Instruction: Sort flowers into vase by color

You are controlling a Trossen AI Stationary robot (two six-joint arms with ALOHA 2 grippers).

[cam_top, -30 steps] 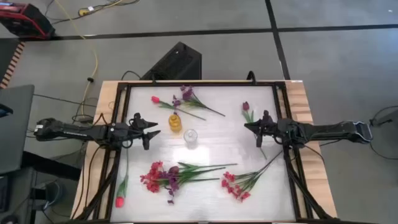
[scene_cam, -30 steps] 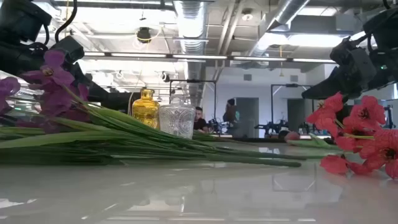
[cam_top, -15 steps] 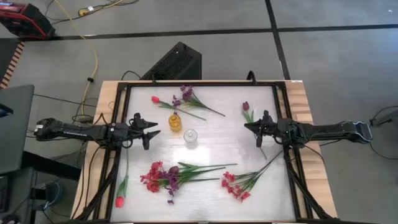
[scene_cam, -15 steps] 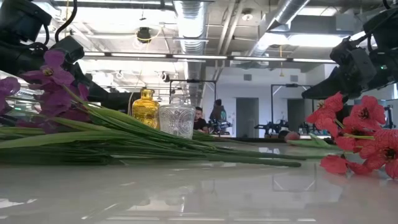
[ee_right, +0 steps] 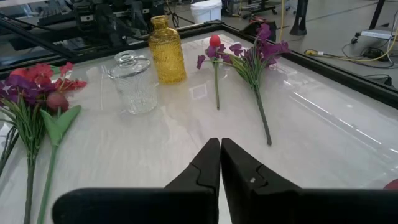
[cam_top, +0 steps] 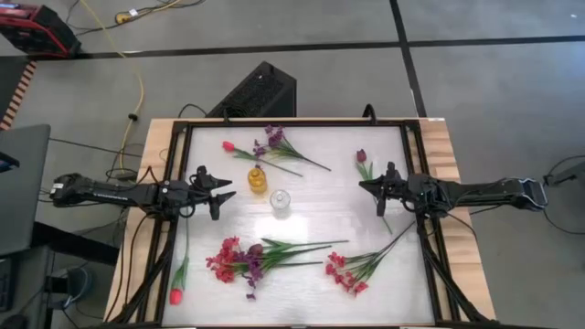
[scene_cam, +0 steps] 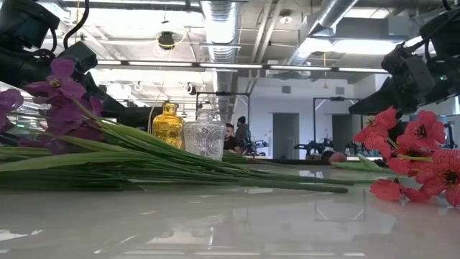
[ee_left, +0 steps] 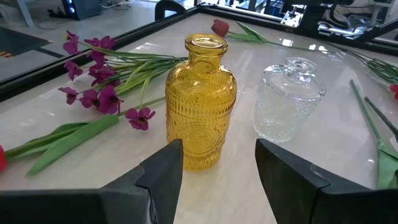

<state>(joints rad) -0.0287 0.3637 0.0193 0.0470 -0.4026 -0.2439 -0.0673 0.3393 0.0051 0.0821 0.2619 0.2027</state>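
Nearest the low camera, on the white table (cam_top: 311,215), lie two bundles: a mixed bunch of red-pink and purple sprays (cam_top: 239,259) with a dark tulip bud among them, and a red-pink spray (cam_top: 347,272) to its right in the high view. Taking the clear glass vase (cam_top: 280,203) at the middle of the table as the landmark, both bundles lie on its near side, well apart from it. A red tulip (cam_top: 176,291) lies on the white surface just inside the black frame, far from the clear vase on the left arm's side. The yellow glass vase (cam_top: 257,179) stands upright just beside the clear one, on its far left. The left gripper (cam_top: 219,193) sits near the yellow vase with its fingers (ee_left: 166,171) partly open and nothing between them. The right gripper (cam_top: 368,188) waits well to the other side of the clear vase, its fingers (ee_right: 208,163) pressed together on nothing. Beyond the vases lie a purple spray (cam_top: 279,144) and a pink tulip (cam_top: 234,147), and a dark maroon tulip (cam_top: 362,161) lies close to the right gripper.
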